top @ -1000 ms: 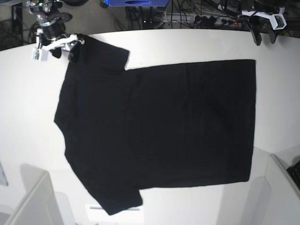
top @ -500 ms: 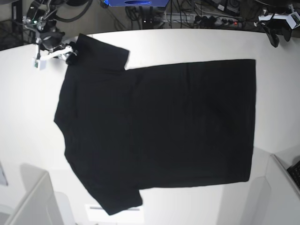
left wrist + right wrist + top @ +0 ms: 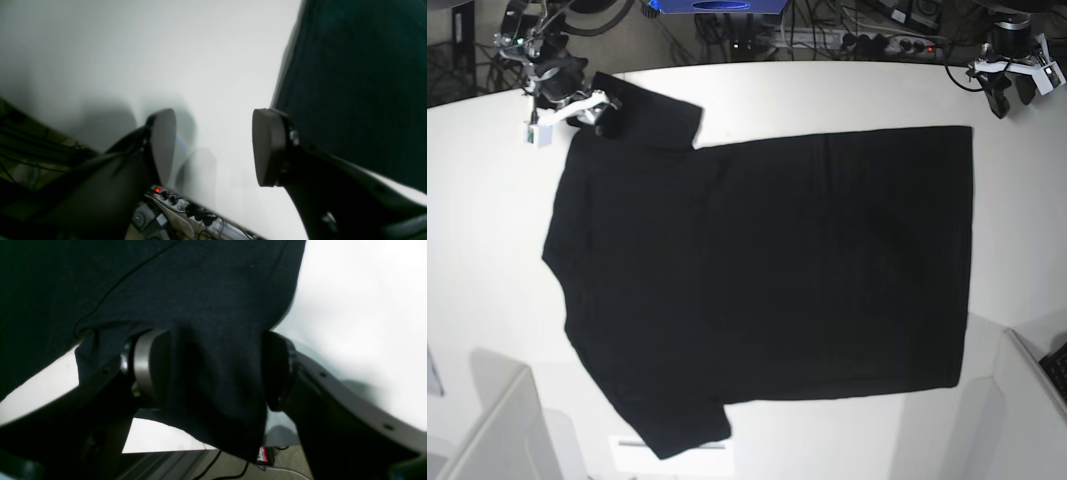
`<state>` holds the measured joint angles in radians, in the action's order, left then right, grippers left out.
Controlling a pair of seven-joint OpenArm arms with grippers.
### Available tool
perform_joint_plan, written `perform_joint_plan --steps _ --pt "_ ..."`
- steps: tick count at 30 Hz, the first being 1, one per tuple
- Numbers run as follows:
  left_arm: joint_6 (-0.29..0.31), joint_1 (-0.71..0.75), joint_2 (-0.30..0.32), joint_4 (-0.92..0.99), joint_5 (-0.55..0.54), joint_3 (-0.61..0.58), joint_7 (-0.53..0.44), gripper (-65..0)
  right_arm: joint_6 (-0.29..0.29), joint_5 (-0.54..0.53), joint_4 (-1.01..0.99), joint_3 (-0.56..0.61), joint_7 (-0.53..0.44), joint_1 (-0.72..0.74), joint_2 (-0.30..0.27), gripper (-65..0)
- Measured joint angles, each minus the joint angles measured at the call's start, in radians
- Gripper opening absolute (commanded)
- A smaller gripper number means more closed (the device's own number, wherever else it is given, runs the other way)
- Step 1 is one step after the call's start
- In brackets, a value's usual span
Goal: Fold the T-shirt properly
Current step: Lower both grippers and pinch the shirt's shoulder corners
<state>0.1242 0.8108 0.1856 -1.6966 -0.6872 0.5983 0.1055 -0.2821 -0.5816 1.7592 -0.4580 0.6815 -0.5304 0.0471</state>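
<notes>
The black T-shirt (image 3: pixel 767 280) lies flat on the white table (image 3: pixel 827 95), plain side up, sleeves at the left, hem at the right. My right gripper (image 3: pixel 595 112) is at the far left sleeve. In the right wrist view it (image 3: pixel 213 373) is open, with a bunched fold of the sleeve (image 3: pixel 213 340) between the two pads and not pinched. My left gripper (image 3: pixel 1009 95) is at the far right, beyond the hem corner. In the left wrist view it (image 3: pixel 213 143) is open and empty over bare table, with the shirt edge (image 3: pixel 360 66) just to its right.
Cables and a power strip (image 3: pixel 877 42) lie behind the table's far edge. White box-like structures stand at the front left (image 3: pixel 497 430) and front right (image 3: pixel 1027 400). A blue object (image 3: pixel 717 5) sits at the back centre.
My right gripper has shifted right, onto the far sleeve corner. My left gripper has moved a little toward the table near the hem corner. The shirt lies as before.
</notes>
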Motion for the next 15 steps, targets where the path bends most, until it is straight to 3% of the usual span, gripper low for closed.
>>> perform_joint_plan --steps 4,7,10,13,15 --pt "-0.003 -0.03 -0.006 0.005 0.001 -0.005 0.012 -29.5 0.001 0.005 -0.006 0.0 0.01 0.0 0.0 -44.4" --pt "-0.003 -0.059 -0.005 0.005 0.0 -0.005 0.012 -29.5 0.002 0.005 -0.008 0.0 0.026 0.0 0.0 -62.6" --pt "-0.003 -0.07 -0.002 0.013 0.0 -0.022 0.011 -29.5 0.003 0.005 -0.012 0.002 0.03 0.001 0.0 -65.0" --pt "-0.003 -0.113 -0.003 0.04 0.0 -0.047 0.128 -29.5 0.003 0.005 -0.012 0.003 0.03 0.0 0.0 -65.0" --pt "-0.003 -0.144 -0.004 0.058 -0.002 -0.05 0.153 -29.5 0.003 0.004 -0.012 0.004 0.036 0.0 0.0 -65.0"
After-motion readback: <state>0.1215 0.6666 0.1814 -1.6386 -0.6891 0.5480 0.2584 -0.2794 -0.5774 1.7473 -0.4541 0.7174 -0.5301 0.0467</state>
